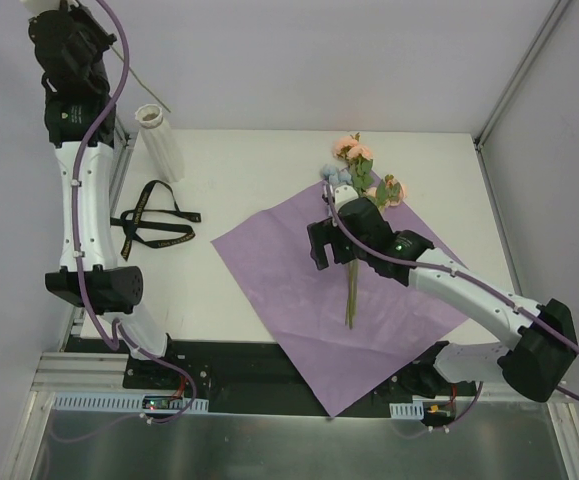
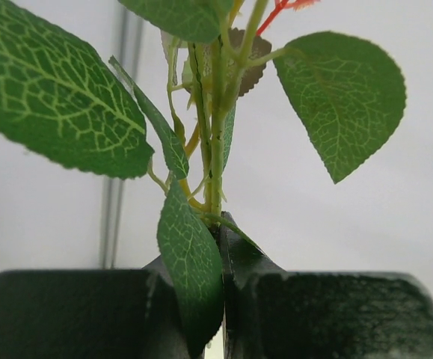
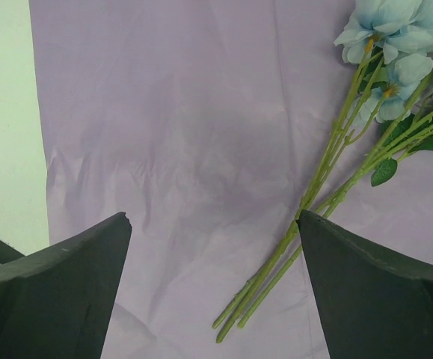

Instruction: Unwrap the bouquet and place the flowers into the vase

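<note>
From above, the bouquet is already undone. The purple paper sheet (image 1: 279, 270) lies flat on the tabletop (image 1: 229, 170), and the black ribbon (image 1: 154, 225) lies loose, well apart from both pairs of jaws. The step in hand looks like moving the flowers (image 1: 361, 168) over to the vase (image 1: 159, 140). The vase stands upright, below the raised left jaws and a little to their right. The flowers lie on the paper under the right jaws, with blooms beyond them and stem ends nearer the arm bases.

In the left wrist view, the left jaws are pinched tight on one green stem (image 2: 216, 149), which rises straight out from between them. Broad veined leaves (image 2: 59, 90) spread to either side. Its lower end is out of sight, so the next move probably calls for lining that end up over the narrow mouth.

In the right wrist view, the right jaws stand wide apart and hold nothing. The bundled stems (image 3: 306, 217) run diagonally past the tip of the right-hand jaw. The pale blue blooms (image 3: 384, 37) sit ahead of it, so a pickup would need centring first.
</note>
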`<state>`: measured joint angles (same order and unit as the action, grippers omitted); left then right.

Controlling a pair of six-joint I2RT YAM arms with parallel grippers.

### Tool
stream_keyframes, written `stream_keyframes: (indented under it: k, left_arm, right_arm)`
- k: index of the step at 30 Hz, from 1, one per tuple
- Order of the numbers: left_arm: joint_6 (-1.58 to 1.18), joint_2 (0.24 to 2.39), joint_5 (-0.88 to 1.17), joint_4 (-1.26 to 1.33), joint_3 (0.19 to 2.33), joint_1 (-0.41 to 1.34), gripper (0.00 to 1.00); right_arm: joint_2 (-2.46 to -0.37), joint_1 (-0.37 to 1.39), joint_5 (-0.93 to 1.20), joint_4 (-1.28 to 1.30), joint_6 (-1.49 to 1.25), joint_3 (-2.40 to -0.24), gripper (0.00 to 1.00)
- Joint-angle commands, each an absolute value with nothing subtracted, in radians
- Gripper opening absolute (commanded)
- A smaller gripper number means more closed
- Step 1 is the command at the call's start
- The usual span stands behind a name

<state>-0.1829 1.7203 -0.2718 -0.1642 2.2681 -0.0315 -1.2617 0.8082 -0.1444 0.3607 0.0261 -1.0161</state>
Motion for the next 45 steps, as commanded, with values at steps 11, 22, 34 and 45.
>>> stream_keyframes:
  k: [11,22,34,45]
  left_arm:
    - [-0.181,1.720,-0.325,-0.064,2.286,-0.115,0.00]
    - [-0.130,1.781,-0.322,-0.015,2.289,-0.115,0.00]
    - [-0.067,1.899,-0.259,-0.003,2.230,-0.115,0.00]
    - [-0.161,1.976,-0.249,0.060,2.082,-0.112,0.00]
  right_arm:
    - [-1.295,0.807,-0.112,0.336,0.008,-1.037,0.97]
    - [-1.304,0.807,-0.121,0.334,0.012,-1.032,0.97]
    - [-1.322,0.807,-0.115,0.328,0.012,-1.031,0.97]
    - [-1.328,0.798,-0.110,0.334,0.011,-1.029,0.97]
